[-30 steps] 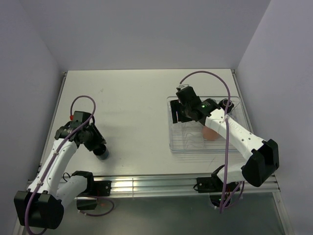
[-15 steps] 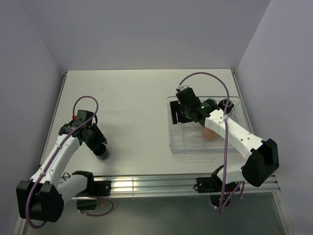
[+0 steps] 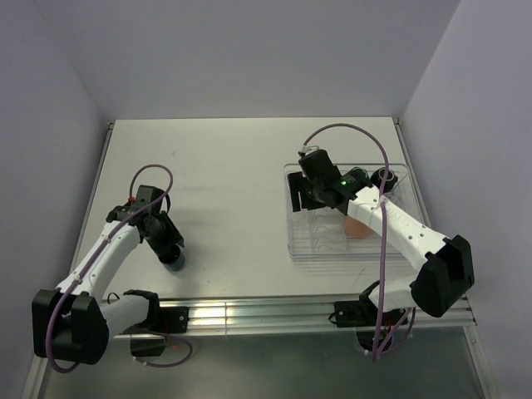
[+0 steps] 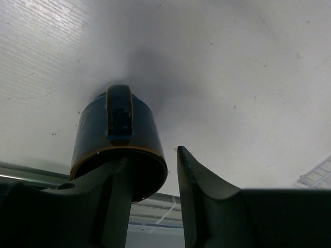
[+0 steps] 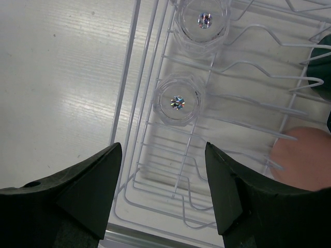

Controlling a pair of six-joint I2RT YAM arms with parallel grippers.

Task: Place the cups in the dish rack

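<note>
Starting at the left gripper [image 4: 152, 155], we log its fingers as parted by a narrow gap, closed on nothing. One finger reaches into the mouth of the dark mug [image 4: 139, 129]. The other stands just outside the mug's wall, with a thin strip of table [image 4: 248, 77] showing between wall and finger. The jaws thus straddle the rim on one side. The mug's mouth faces the gripper and its handle faces the wrist camera. It sits on the table near the front rail [image 4: 20, 173], well apart from the dish rack [image 5: 155, 175].

The right gripper [image 5: 163, 150] is spread wide and holds nothing. It hangs over the left part of the rack. Two clear tumblers [image 5: 178, 101] stand mouth down just beyond its fingertips, one behind the other along the rack's left side. The salmon cup [image 5: 305, 160] lies to the right of them, among the prongs [image 5: 248, 121].

Limits of view: the finger inside the dark mug covers part of its mouth, and the interior is too dark to read. From above, the left wrist hides most of that mug. The right finger covers the lower part of the salmon cup. A dark green mug [image 5: 323, 67] is cut off by the right edge of the right wrist view, so we cannot tell how it sits. From above, the right arm covers much of the rack's middle.
</note>
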